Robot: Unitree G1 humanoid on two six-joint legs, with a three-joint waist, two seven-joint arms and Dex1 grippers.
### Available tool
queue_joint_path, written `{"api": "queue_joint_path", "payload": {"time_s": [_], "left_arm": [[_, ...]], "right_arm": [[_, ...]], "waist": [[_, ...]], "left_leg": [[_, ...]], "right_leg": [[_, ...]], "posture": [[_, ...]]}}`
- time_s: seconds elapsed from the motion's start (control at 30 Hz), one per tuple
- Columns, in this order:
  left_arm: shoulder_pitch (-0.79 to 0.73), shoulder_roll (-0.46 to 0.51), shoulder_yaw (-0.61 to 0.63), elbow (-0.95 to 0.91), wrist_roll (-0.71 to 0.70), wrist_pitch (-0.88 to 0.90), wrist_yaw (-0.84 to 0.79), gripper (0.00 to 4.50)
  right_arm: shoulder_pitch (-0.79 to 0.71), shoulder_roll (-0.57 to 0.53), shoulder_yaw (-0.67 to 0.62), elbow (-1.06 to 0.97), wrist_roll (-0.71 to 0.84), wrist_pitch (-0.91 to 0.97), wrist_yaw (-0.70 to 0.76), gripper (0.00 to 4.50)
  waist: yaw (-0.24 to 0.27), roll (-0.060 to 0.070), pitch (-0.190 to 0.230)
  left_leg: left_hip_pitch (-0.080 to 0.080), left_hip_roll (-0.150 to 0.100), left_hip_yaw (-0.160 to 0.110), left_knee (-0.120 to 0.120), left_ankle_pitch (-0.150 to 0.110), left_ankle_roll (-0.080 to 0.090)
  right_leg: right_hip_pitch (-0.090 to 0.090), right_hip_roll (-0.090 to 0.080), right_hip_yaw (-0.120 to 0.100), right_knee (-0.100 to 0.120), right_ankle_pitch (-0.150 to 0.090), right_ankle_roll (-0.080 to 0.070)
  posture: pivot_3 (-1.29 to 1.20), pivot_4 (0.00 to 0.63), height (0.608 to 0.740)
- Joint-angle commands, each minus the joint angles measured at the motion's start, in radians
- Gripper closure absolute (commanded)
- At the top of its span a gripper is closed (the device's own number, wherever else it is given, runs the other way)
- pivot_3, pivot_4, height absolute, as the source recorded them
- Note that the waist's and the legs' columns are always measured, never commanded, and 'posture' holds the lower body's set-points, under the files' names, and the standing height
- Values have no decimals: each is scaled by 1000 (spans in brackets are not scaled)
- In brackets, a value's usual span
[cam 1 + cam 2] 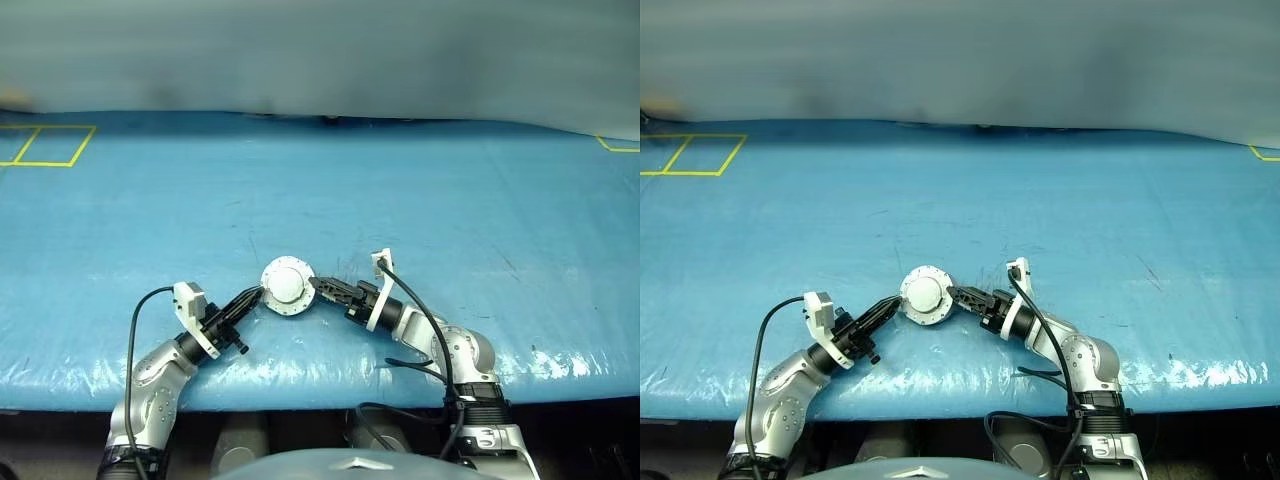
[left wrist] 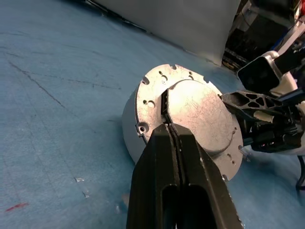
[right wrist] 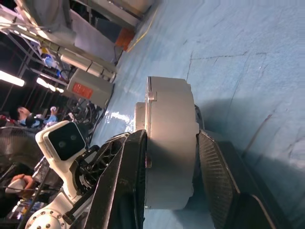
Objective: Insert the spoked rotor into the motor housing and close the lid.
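Low and centre in the head views, the round grey metal motor housing [image 1: 288,287] is held roughly flat above the blue sheeted surface [image 1: 420,190], its plain back plate facing the camera. Right claw [image 3: 171,167] grips it across its thickness, one finger on each flat face. Left claw [image 2: 171,143] is fully closed, its tips pressed against the back plate at the rim of the raised centre disc and grasping nothing. Windings, spoked rotor and lid cannot be made out from these angles, so whether the rotor is seated or the lid fitted cannot be confirmed. Judgement: the assembly is being handled or reoriented; completion remains unverified.
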Motion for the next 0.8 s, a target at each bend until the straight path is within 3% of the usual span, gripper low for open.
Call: {"api": "queue_joint_path", "payload": {"time_s": [0.03, 0.4, 0.8], "left_arm": [[7, -34, 40, -38, -73, 42, 7, 3864], [13, -95, 84, -53, -305, 319, 22, 150], [-3, -126, 98, -36, -353, 453, 45, 21]], "right_arm": [[-14, 15, -58, -11, 59, -2, -18, 3189], [-45, 91, -147, -41, 200, 45, -102, 3189], [-60, 155, -126, -91, 299, 88, -158, 3189]], "waist": [[0, 0, 0], [-7, 1, 2], [-8, 2, 3]], "left_leg": [[0, 0, 0, 0, 0, 0], [-3, 0, 0, 0, 0, 0], [-3, 0, -1, 0, 0, 0]], "right_leg": [[0, 0, 0, 0, 0, 0], [-2, 0, 0, 0, 0, 0], [-2, 0, 0, 0, 0, 0]], "posture": [[0, 150, 740], [0, 150, 740], [0, 150, 740]]}}
